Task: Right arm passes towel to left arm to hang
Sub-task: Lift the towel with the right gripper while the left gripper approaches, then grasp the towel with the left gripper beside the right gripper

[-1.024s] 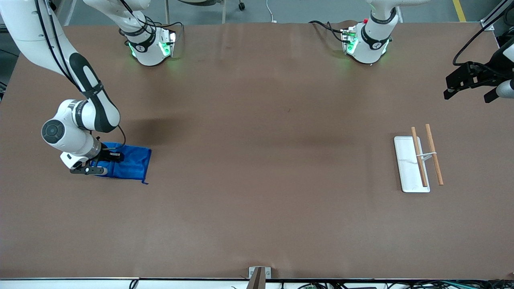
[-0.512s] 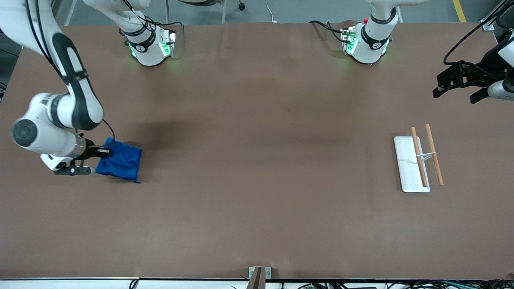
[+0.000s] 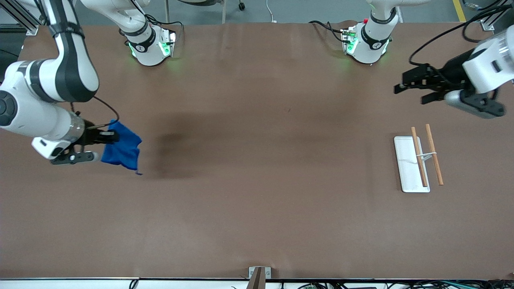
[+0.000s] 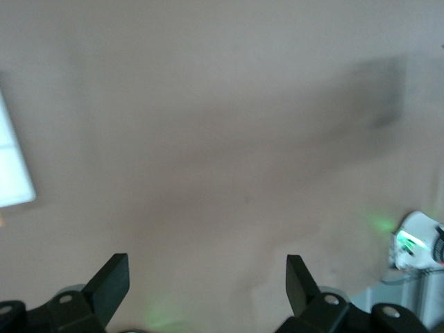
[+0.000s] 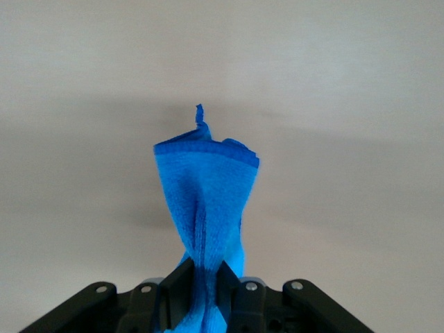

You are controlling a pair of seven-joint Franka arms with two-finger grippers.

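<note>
Right tool clamped on towel, airborne over the brown counter at the right arm's end. Towel hangs bunched, long axis down from the pinch, loop at the free end. Left tool, fingers apart, over bare counter above white tray. Grey floor along the counter's far edge.

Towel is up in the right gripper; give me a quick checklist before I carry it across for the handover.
1. Right gripper shut on the towel: ok.
2. Towel off the table, hanging with its shadow apart: ok.
3. Loop corner free at the hanging end: ok.
4. Left gripper open, nothing between its fingers: ok.
5. Left gripper in reach of the towel: not ok; it is over the left arm's end of the table, above the white tray.
6. Rack with two wooden rods bare: ok.
</note>
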